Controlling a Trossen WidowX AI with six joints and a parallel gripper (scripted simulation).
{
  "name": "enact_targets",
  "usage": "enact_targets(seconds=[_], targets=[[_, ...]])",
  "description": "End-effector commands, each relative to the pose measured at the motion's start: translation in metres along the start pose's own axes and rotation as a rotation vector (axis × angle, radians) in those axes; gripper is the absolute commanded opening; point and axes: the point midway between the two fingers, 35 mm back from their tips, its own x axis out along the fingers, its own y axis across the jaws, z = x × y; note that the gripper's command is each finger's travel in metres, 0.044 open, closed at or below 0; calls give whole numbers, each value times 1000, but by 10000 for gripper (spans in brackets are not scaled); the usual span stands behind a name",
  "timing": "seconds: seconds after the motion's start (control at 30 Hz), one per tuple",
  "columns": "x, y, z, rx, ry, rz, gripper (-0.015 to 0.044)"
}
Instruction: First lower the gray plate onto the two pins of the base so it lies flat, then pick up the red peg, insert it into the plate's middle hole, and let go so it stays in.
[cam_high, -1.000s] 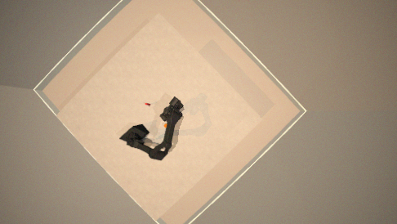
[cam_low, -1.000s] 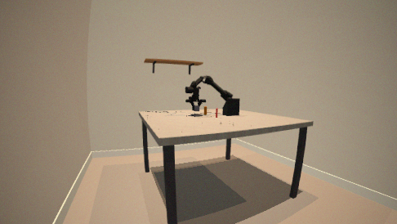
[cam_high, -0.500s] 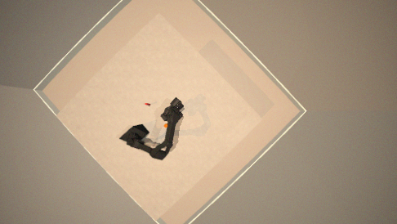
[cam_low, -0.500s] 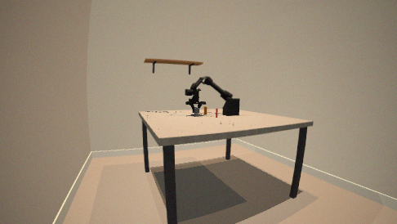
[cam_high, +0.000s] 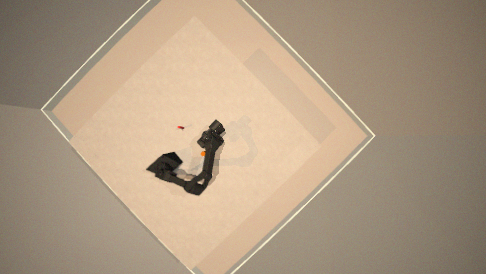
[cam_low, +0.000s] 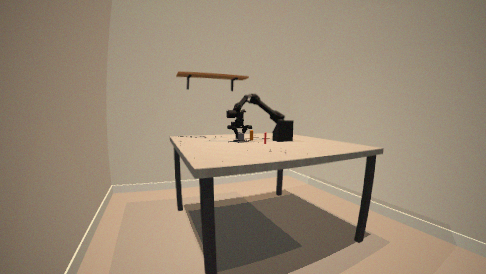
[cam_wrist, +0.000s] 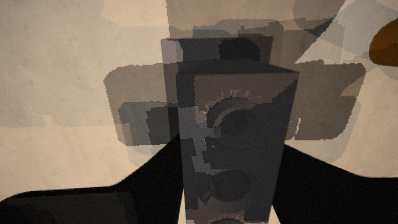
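The gray plate (cam_wrist: 267, 150) (cam_low: 241, 136) is held flat in my gripper (cam_wrist: 217, 136) (cam_low: 240, 134), which is shut on it, with a finger on each side. Round holes show in the plate's face in the wrist view. Just beyond the plate's far end, a dark gray block that looks like the base (cam_wrist: 200, 49) shows in part; the plate hides the rest, and I cannot tell whether they touch or where the pins are. The red peg (cam_high: 180, 127) (cam_low: 265, 138) stands upright on the table, apart from my gripper.
An orange cylinder (cam_high: 203, 154) (cam_low: 251, 135) (cam_wrist: 387, 46) stands near the plate, on the side toward the arm's foot. The table (cam_low: 300, 152) carries the arm's black foot (cam_low: 283, 131). A wooden shelf (cam_low: 212, 76) is on the wall behind.
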Motion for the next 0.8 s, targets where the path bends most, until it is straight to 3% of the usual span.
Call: enact_targets(seconds=[0.0, 0.43, 0.6, 0.77], targets=[[0, 0, 0, 2, 0, 0, 105], [0, 0, 0, 2, 0, 0, 440], [-11, 2, -1, 1, 3, 0, 440], [-93, 4, -3, -2, 5, 0, 440]])
